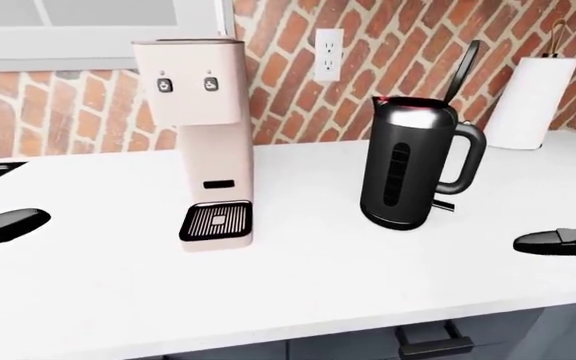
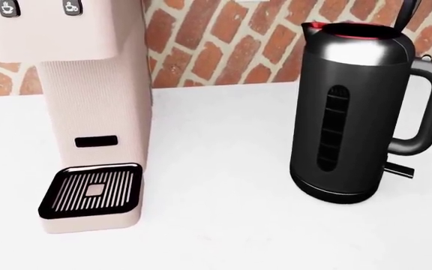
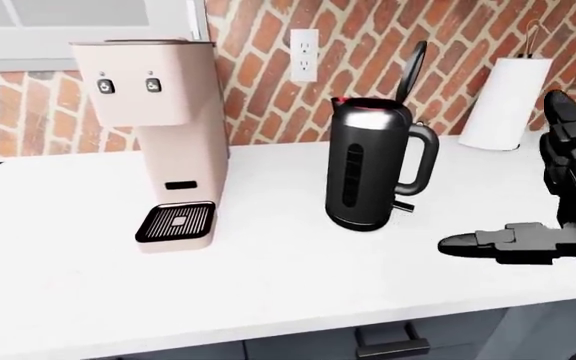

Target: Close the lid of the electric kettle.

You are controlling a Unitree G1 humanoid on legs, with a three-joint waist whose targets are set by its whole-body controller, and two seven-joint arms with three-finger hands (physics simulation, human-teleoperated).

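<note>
Kettle, black with a steel upper band, stands on the white counter right of centre in the left-eye view, its handle toward the view's right. Its lid is raised nearly upright above the rim, hinged on the handle side, so the mouth is uncovered. A pink coffee machine stands to the kettle's left, well apart from it; a paper towel roll stands by the brick wall at upper right. The left hand enters at the left edge, low over the counter and far from the kettle; only a dark tip shows, so the spread of its fingers cannot be told. The right hand appears at the right edge, also clear of the kettle.

Head view: the kettle body fills the right half, with only the base of the raised lid visible at the top edge. No hand appears.

Right-eye view: the right hand extends leftward below and to the right of the kettle, fingers stretched out flat, not curled, and grasping nothing.

Progress, as judged: the closing has not begun. Neither hand touches the lid; the reach up to it and the push down onto the rim remain.
</note>
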